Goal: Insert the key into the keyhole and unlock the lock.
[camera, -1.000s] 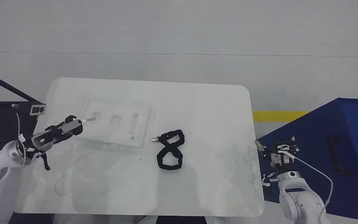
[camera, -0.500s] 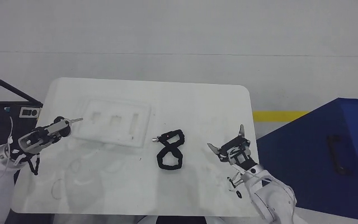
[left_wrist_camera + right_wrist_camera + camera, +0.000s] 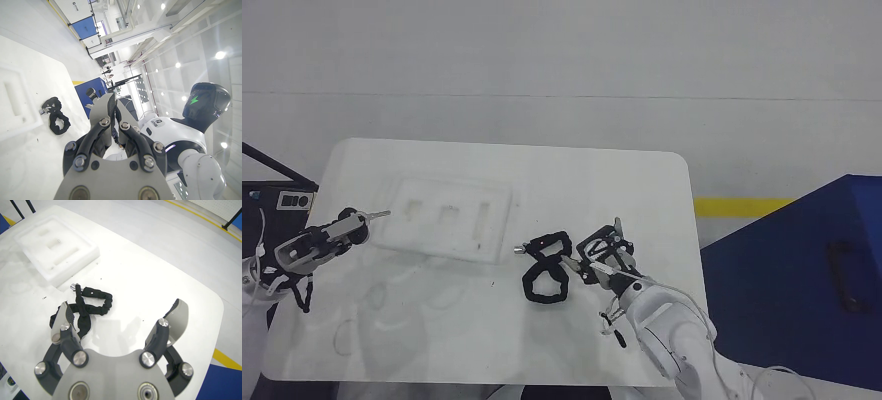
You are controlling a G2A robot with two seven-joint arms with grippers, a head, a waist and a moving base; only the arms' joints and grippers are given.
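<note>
The right gripper (image 3: 121, 304) hangs wide open, one finger just beside a loop of the black chain lock (image 3: 94, 308). The lock lies twisted like an eight in the middle of the table (image 3: 642, 190), its shiny end (image 3: 72, 287) next to the foam tray (image 3: 88, 249); the left gripper (image 3: 360, 220) pinches the thin key (image 3: 380, 213) tight, well apart at the table's side; so the right arm is nearer the lock.
</note>
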